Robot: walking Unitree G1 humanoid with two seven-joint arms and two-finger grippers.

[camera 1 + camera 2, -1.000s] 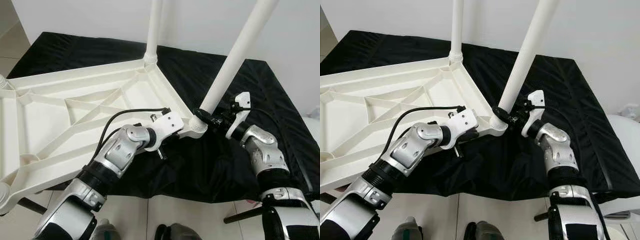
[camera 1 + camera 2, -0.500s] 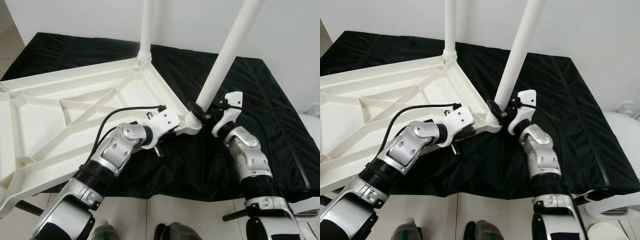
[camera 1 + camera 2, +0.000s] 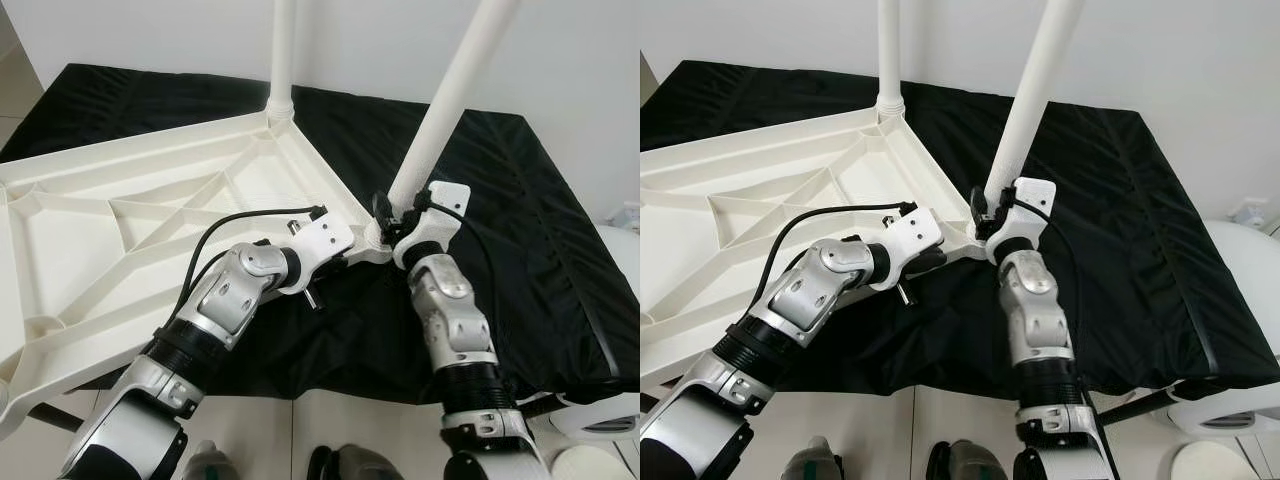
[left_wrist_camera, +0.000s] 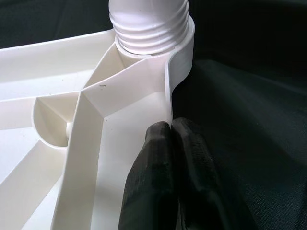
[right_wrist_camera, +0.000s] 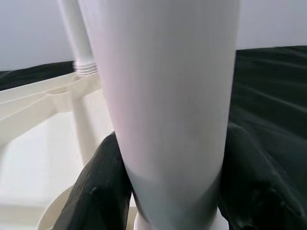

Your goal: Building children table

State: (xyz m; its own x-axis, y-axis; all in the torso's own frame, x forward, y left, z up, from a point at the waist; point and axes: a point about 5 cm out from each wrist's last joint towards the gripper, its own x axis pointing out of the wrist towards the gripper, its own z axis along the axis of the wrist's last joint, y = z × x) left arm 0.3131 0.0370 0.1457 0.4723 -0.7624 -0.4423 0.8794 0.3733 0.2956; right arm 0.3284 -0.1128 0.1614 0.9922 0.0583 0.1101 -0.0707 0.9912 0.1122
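Tabletop (image 3: 150,210) lies upside down, ribs up, on a black cloth (image 3: 520,200), its near edge overhanging the floor. Two white legs stand up from its corner sockets: far leg (image 3: 283,50) and near leg (image 3: 450,95). Right gripper (image 5: 163,191) sits at the base of the near leg just above the socket, one black finger (image 5: 98,191) on each side of the tube, closed onto it. Left gripper (image 4: 170,143) is at the tabletop's rim just beside that same corner, its fingers (image 4: 151,177) pinched together with the thin rim wall between the tips; the threaded socket (image 4: 148,28) is right ahead of them.
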